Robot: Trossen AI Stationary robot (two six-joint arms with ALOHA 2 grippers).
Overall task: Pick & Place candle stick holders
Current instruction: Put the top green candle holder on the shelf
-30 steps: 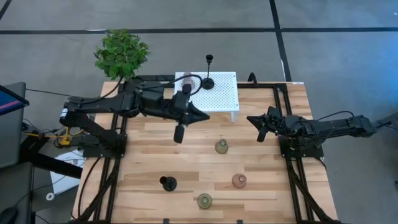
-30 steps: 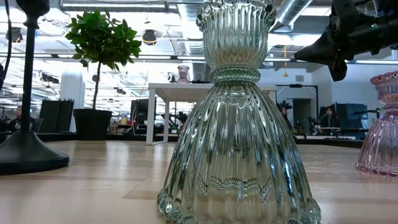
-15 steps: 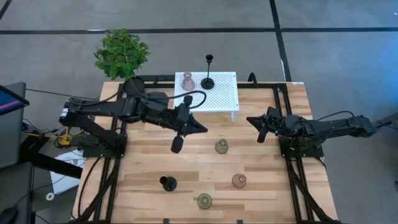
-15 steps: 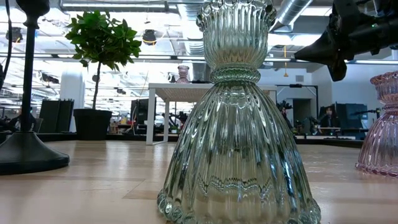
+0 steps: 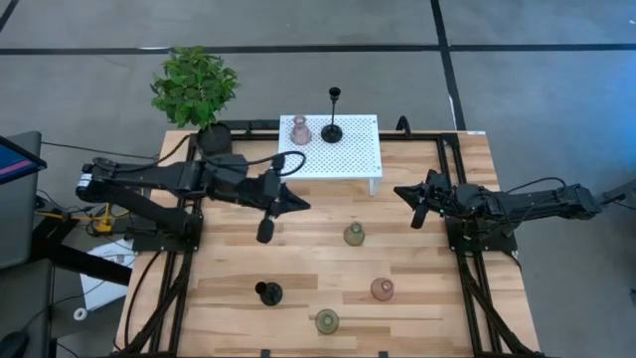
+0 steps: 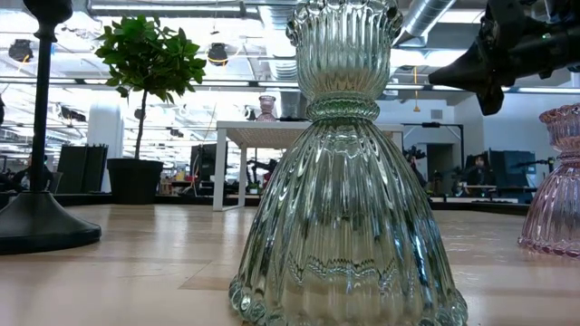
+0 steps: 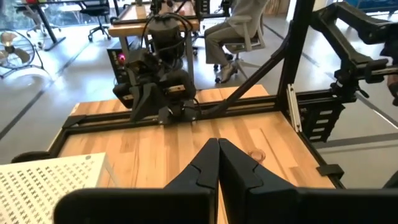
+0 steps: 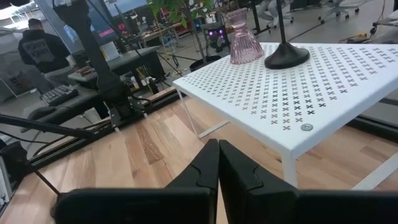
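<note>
The left gripper (image 5: pixel 298 205) hangs over the light wooden desk (image 5: pixel 229 298), in front of the white perforated metal stand (image 5: pixel 353 149), and its fingers (image 7: pixel 205 171) are pressed together with nothing between them. The right gripper (image 5: pixel 400 191) waits at the right side of the desk, just beside the stand's right end, and its fingers (image 8: pixel 208 168) are also together and empty.

On the stand there are two of the candle stick holders: a pink ribbed glass holder with a squat bulb shape (image 5: pixel 299 130) and, near it, a black holder with a round base and a thin stem (image 5: pixel 333 130). They stand upright, close but apart (the right wrist view shows a small gap between them).

The other four stand on the desk itself. An olive-green ribbed glass holder (image 5: pixel 354 235) is near the middle of the desk. A second pink glass holder (image 5: pixel 383 289) is nearer to the front edge, on the right. A second olive-green glass holder (image 5: pixel 327 321) is at the front edge and fills the low view. A second black holder with a round base (image 5: pixel 268 293) is to the left of it.

A green leafy plant in a black pot (image 5: pixel 195 88) stands at the far left corner of the desk.
</note>
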